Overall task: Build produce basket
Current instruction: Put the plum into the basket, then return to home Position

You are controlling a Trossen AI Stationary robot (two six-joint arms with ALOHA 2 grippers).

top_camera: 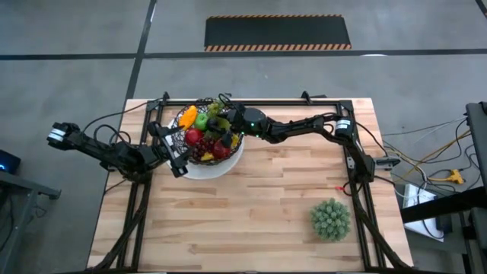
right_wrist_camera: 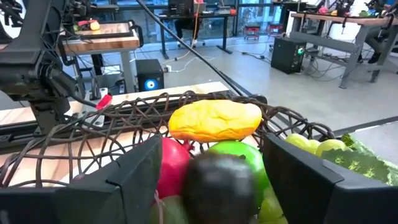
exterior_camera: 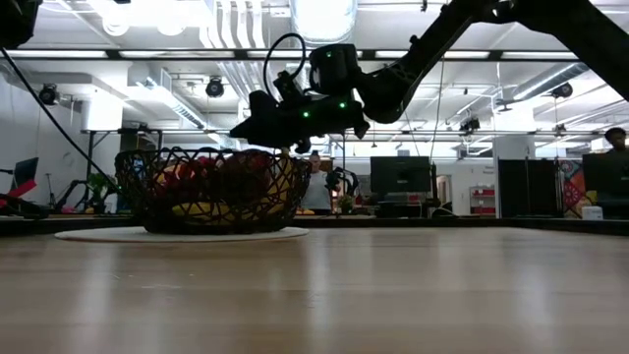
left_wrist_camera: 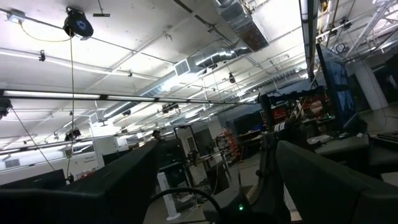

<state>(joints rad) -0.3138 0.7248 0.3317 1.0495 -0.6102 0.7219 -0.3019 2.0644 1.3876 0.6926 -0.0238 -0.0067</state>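
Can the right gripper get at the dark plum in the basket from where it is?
Probably yes: the right gripper hangs open just above the basket, with the dark plum between its fingers and nothing covering it.

Non-task items: white round plate (top_camera: 225, 167) on wooden table (top_camera: 251, 213), toward its far edge. Spiky green ball (top_camera: 330, 219) well apart from plate, near table's right front. Black hazard-striped floor mat (top_camera: 278, 33) beyond table
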